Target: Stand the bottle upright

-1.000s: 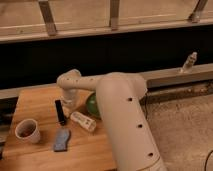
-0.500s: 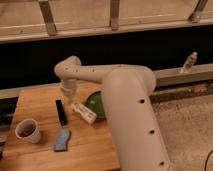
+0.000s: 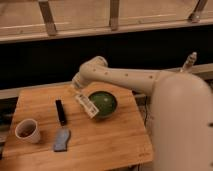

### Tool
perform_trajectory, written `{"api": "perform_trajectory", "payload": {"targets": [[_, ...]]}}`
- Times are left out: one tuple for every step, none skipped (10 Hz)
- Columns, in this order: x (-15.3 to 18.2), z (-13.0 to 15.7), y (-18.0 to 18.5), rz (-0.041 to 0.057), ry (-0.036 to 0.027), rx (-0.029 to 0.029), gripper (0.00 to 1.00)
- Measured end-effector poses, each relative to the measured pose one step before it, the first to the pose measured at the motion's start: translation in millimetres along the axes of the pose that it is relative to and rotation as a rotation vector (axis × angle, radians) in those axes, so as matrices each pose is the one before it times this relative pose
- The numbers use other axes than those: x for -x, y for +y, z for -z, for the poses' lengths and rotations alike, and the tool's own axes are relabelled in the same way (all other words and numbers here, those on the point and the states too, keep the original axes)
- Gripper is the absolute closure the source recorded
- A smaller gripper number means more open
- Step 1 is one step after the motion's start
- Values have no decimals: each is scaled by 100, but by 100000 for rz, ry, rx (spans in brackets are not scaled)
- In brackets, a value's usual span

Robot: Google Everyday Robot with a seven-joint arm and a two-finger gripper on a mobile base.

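The bottle [image 3: 86, 105] is white with a label. It is held tilted above the wooden table [image 3: 110, 142], its lower end against the left rim of a green bowl [image 3: 105, 102]. My gripper [image 3: 76, 87] is at the end of the white arm, right at the bottle's upper left end. The arm reaches in from the right and bends down over the table's back edge. The gripper holds the bottle.
A black bar-shaped object [image 3: 60, 111] lies left of the bottle. A white cup [image 3: 27, 131] stands at the front left, with a blue sponge [image 3: 61, 141] beside it. A small spray bottle [image 3: 189, 62] stands on the ledge at the right. A dark wall runs behind the table.
The arm has swung up and back, away from the table's front. The bottle has shifted from in front of the bowl to the bowl's left side, its upper end raised.
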Motion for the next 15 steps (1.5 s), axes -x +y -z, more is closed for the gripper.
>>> {"api": "perform_trajectory", "payload": {"targets": [[397, 1289, 125, -282, -7933, -547, 100], [293, 805, 136, -145, -4734, -302, 100], [333, 794, 54, -91, -4177, -458, 100], [294, 477, 102, 125, -2550, -27, 100], [-24, -202, 67, 380, 1452, 257, 100], [-162, -532, 13, 953, 1661, 112, 100], [-206, -1054, 123, 1421, 917, 533, 100], [186, -1082, -184, 1893, -89, 248, 100], [459, -653, -176, 1218, 60, 89, 100], [1424, -903, 45, 2566, 69, 527, 100], [1094, -660, 207, 2075, 145, 637, 100], [746, -128, -140, 1632, 30, 16, 100], [423, -106, -164, 1172, 124, -5, 100], [957, -114, -303, 1452, -1166, 520, 100], [946, -384, 30, 781, -3643, 1339, 100]]}}
